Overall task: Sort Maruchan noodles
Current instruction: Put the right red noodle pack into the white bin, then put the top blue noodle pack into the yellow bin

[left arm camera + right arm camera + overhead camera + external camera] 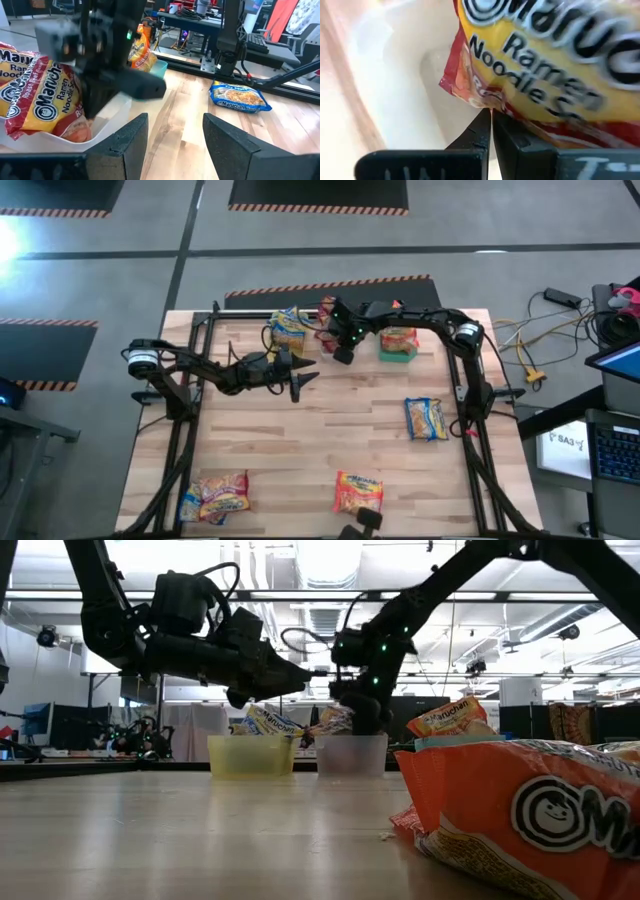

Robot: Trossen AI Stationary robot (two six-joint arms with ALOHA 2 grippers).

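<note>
Your right gripper (491, 131) hangs over the translucent clear bin (395, 75) at the table's far edge, fingers pressed together on the crinkled edge of a glossy red-and-yellow packet (545, 65) reading "Ramen Noodle". Your left gripper (175, 132) hovers mid-table near the yellow bin (250, 755), fingers apart and empty. Flat "Maruchan" packets lie loose on the pale wood-plank table (330, 440): a blue-and-yellow packet (425, 418) at right, an orange packet (358, 492) near the front.

Around my wooden table (330, 430) I note grey floor (120, 270) with striped hazard tape (330, 283), cluttered desks (210, 20) behind, loose cables (540, 330), and ceiling lights (330, 560) among ducts.
</note>
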